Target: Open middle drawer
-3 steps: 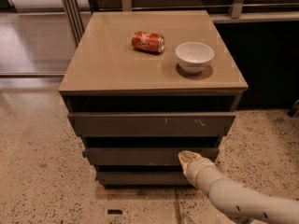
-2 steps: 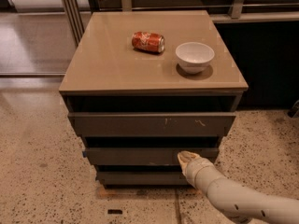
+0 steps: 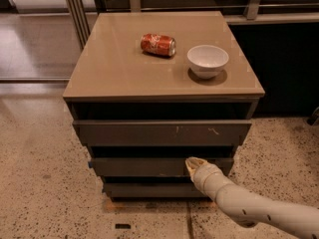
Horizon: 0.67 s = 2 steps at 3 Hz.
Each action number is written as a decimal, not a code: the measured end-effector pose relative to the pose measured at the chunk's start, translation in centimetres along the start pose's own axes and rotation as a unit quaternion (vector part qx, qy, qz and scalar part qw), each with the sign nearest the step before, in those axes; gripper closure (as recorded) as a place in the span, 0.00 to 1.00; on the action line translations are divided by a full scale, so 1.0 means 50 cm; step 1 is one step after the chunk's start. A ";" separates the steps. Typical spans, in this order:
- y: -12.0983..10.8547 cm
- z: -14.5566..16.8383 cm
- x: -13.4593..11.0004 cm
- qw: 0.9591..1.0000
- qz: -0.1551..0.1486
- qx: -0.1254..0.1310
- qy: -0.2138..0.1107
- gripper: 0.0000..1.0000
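The middle drawer (image 3: 144, 166) is a dark grey-brown flat front with a small blue tab at its left end, between the wide scratched top drawer (image 3: 159, 132) and the narrow bottom drawer (image 3: 149, 189). It stands out a little from the cabinet. My gripper (image 3: 194, 164) comes in from the lower right on a white arm. Its tip rests at the top edge of the middle drawer's front, right of centre.
On the tan cabinet top (image 3: 114, 63) lie a red soda can (image 3: 158, 45) on its side and a white bowl (image 3: 208, 60). Speckled floor surrounds the cabinet. A dark wall panel stands at the right, metal posts at the back left.
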State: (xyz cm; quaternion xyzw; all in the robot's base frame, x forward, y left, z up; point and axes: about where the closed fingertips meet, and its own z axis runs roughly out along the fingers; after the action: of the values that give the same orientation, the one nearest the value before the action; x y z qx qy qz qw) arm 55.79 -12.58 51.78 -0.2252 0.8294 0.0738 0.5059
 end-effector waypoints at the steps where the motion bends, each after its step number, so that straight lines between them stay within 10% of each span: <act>1: -0.003 0.045 -0.006 1.000 -0.008 0.000 -0.018 1.00; 2: -0.008 0.086 -0.014 0.999 -0.011 0.004 -0.030 1.00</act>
State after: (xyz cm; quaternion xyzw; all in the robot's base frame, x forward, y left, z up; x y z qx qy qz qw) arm 59.72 -11.22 50.39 -0.2302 0.8117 0.0710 0.5320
